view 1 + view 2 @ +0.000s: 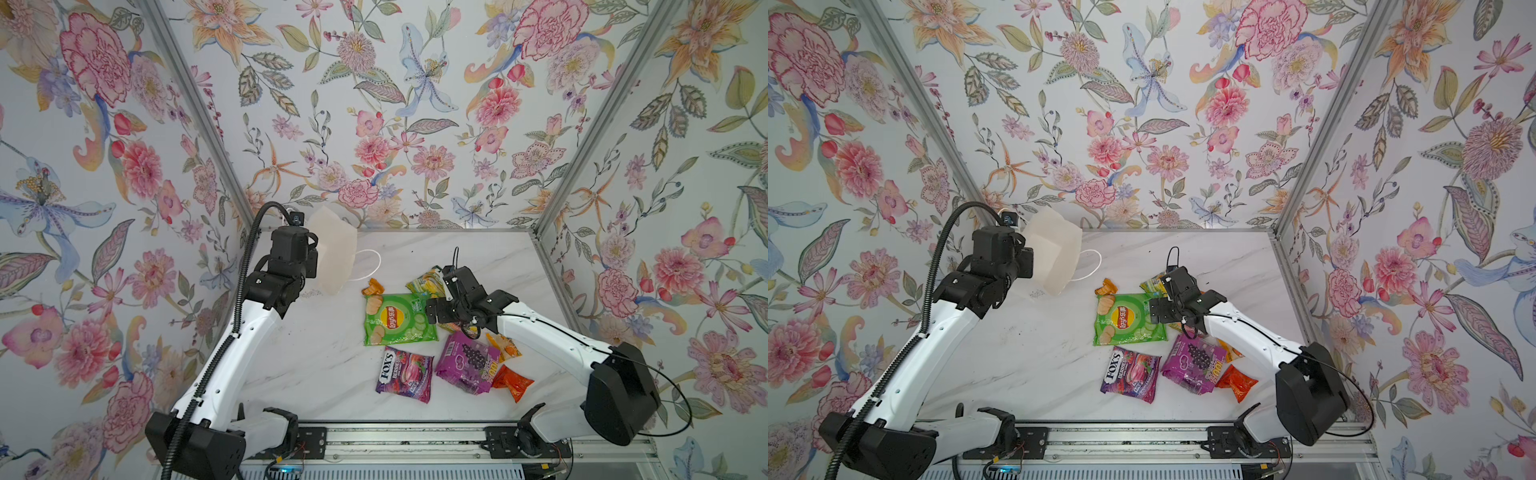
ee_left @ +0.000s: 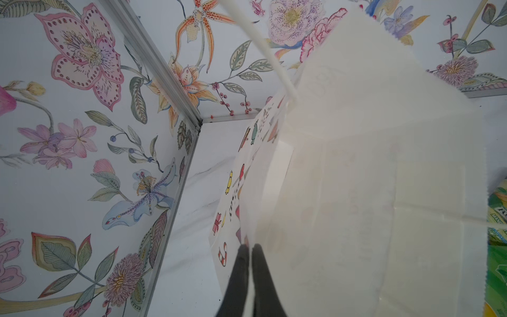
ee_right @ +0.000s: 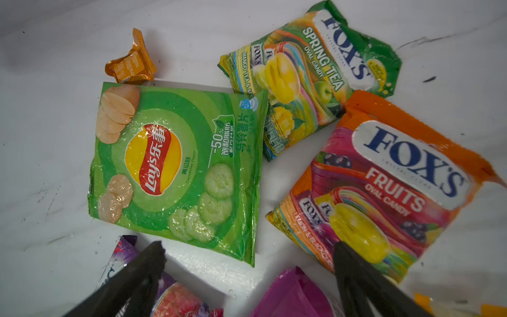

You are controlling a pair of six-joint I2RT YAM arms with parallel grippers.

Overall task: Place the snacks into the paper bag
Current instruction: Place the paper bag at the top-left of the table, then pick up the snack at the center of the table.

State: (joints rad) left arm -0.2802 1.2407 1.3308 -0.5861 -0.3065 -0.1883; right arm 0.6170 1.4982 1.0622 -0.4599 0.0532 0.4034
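white paper carrier bag (image 1: pixel 332 253) pinched by left gripper (image 2: pixel 248 247) | right gripper (image 3: pixel 249 251) spread over glossy snack packets (image 3: pixel 175 164) | step: pick; next: lower, clamp

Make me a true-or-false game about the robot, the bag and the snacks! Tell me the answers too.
1. The left pincer is pinching the paper bag. True.
2. The green Lay's packet is inside the bag. False: it lies on the table, outside the bag.
3. The right pincer is wide open. True.
4. The bag is brown. False: it is white.
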